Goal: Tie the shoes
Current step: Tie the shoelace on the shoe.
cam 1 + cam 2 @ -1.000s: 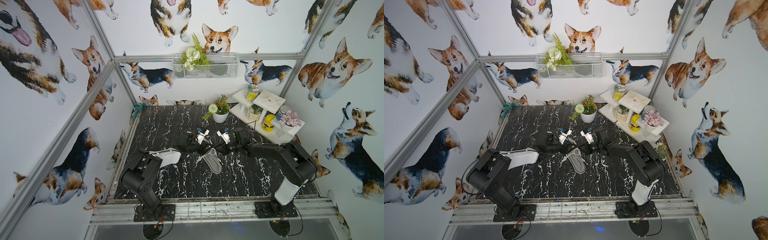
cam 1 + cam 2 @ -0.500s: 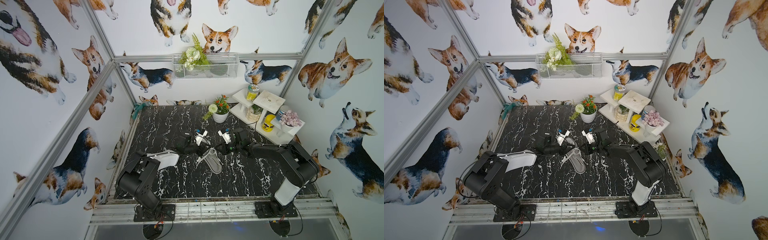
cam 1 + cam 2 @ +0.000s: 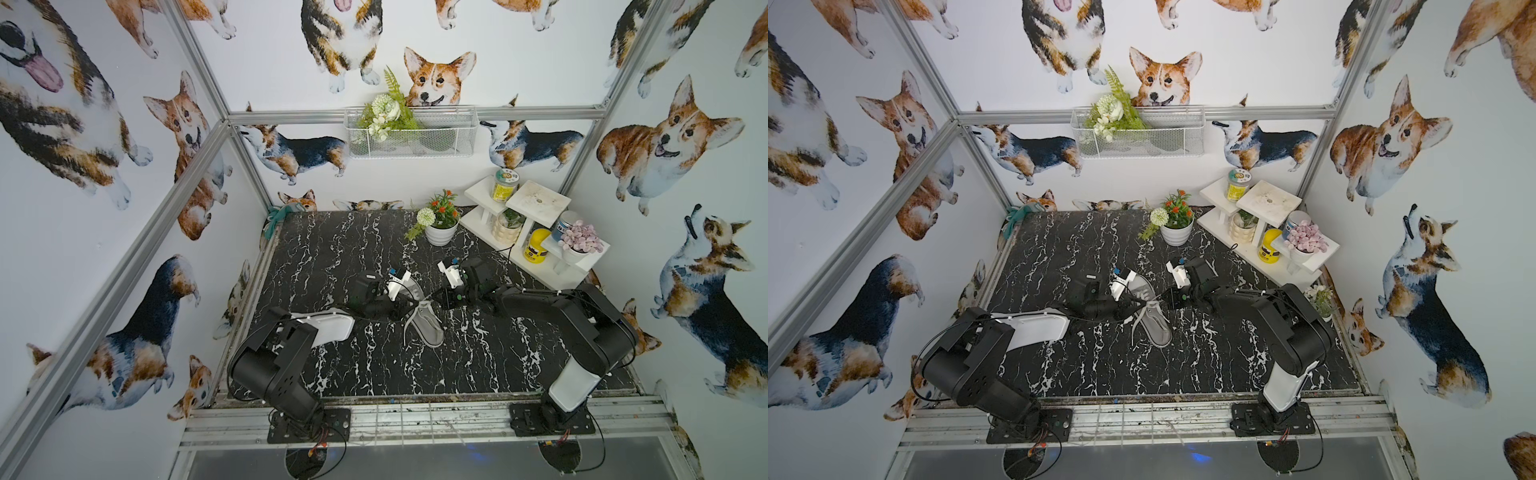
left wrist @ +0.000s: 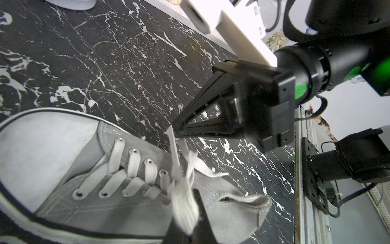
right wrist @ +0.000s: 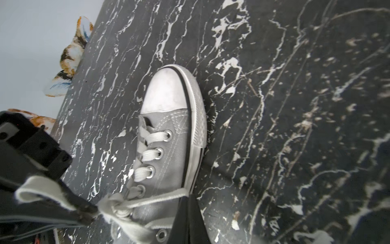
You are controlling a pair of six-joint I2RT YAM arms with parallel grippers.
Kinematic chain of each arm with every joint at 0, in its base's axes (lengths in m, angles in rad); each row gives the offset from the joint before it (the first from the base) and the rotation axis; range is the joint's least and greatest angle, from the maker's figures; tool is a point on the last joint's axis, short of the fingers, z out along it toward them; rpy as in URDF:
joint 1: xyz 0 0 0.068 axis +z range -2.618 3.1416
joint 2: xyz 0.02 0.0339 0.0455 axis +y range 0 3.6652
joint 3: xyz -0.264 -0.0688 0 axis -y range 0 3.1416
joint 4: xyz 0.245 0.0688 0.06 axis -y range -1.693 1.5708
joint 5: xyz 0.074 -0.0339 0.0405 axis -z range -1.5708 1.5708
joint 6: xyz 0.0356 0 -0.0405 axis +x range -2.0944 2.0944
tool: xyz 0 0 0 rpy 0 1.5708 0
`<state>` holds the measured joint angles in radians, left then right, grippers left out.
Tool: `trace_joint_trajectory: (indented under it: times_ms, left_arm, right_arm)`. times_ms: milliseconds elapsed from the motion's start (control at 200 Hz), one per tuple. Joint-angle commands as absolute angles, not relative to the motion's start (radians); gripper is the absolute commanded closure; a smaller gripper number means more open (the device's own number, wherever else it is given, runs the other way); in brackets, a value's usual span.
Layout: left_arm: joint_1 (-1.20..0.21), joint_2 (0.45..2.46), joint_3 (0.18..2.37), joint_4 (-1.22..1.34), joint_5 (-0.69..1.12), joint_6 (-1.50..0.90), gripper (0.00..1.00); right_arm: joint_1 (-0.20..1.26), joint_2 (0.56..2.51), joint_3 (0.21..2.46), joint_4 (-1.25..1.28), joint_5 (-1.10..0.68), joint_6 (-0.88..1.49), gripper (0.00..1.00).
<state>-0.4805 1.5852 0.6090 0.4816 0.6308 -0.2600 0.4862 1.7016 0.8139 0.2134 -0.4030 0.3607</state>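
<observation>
Grey sneaker (image 3: 426, 328) (image 3: 1156, 326) at centre of both top views on black marble table (image 3: 332, 257), left gripper (image 4: 187, 211) clamped on bunched white laces (image 4: 175, 156), right gripper (image 4: 176, 128) pinching one strand tight.

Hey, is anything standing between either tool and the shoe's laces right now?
Nothing visible does. The left tool is shut on the laces at the knot over the shoe, and the right tool is pinching one strand of them, stretched out to the shoe's side. No other object lies between them.
</observation>
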Motion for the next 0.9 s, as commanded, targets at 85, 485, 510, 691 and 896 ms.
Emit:
trace_joint_trajectory:
  times_ms: [85,485,510,691,896]
  left_arm:
    - [-0.473,1.575,0.579,0.526,0.635,-0.287,1.0]
    - [-0.446,1.583,0.539,0.553,0.655,-0.311,1.0]
    - [-0.446,1.586,0.541,0.555,0.658,-0.313,1.0]
    - [-0.446,1.604,0.552,0.567,0.673,-0.322,1.0]
    - [-0.446,1.603,0.555,0.568,0.672,-0.336,1.0]
  right_arm:
    - [0.488,1.699,0.824,0.16,-0.314,0.377,1.0]
    - [0.488,1.706,0.837,0.149,-0.327,0.36,1.0]
    - [0.489,1.706,0.839,0.15,-0.335,0.356,1.0]
    - [0.489,1.703,0.848,0.143,-0.373,0.331,0.98]
    - [0.473,1.665,0.853,0.088,-0.362,0.299,0.67]
